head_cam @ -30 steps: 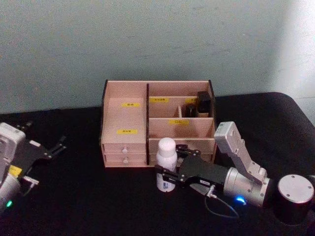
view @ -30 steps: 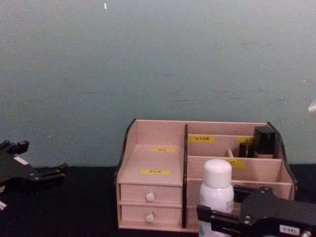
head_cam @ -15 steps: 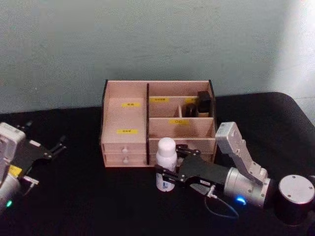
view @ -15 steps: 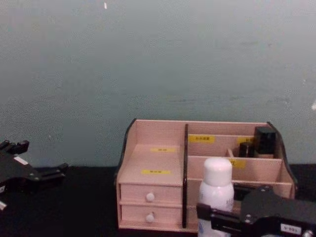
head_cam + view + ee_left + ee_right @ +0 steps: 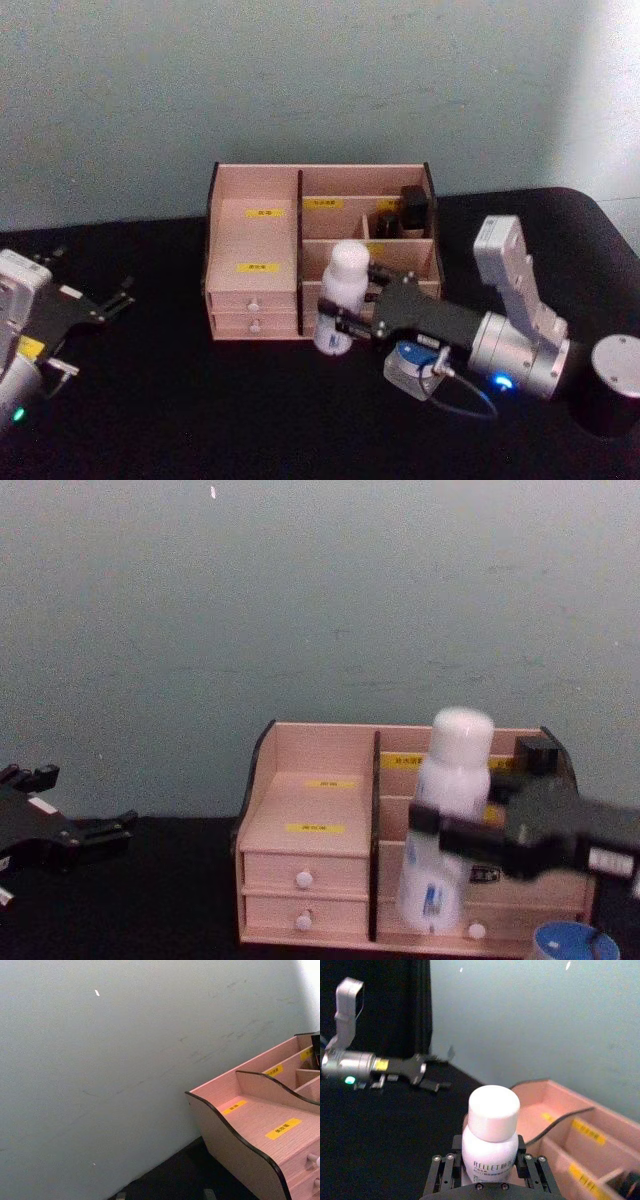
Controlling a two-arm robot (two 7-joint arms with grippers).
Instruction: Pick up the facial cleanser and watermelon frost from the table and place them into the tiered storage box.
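The facial cleanser (image 5: pixel 342 293), a white bottle with a white cap, hangs slightly tilted above the black table, just in front of the tiered storage box (image 5: pixel 255 240). My right gripper (image 5: pixel 335 318) is shut on the middle of the bottle's body (image 5: pixel 489 1155); from the chest the bottle (image 5: pixel 447 810) overlaps the box's right half (image 5: pixel 305 805). The watermelon frost (image 5: pixel 410 363), a small round blue tin, lies on the table under my right arm (image 5: pixel 568 942). My left gripper (image 5: pixel 112 298) stays parked at the far left, open (image 5: pixel 427 1074).
Two dark small containers (image 5: pixel 412 208) stand in the box's back right compartment. The box's left side (image 5: pixel 260 1125) with its yellow labels stands close to the pale wall. The black table (image 5: pixel 200 420) spreads in front of the box.
My right gripper has lifted the facial cleanser off the table and carried it toward the box front. The blue tin below the arm has come into sight. The left arm stays put.
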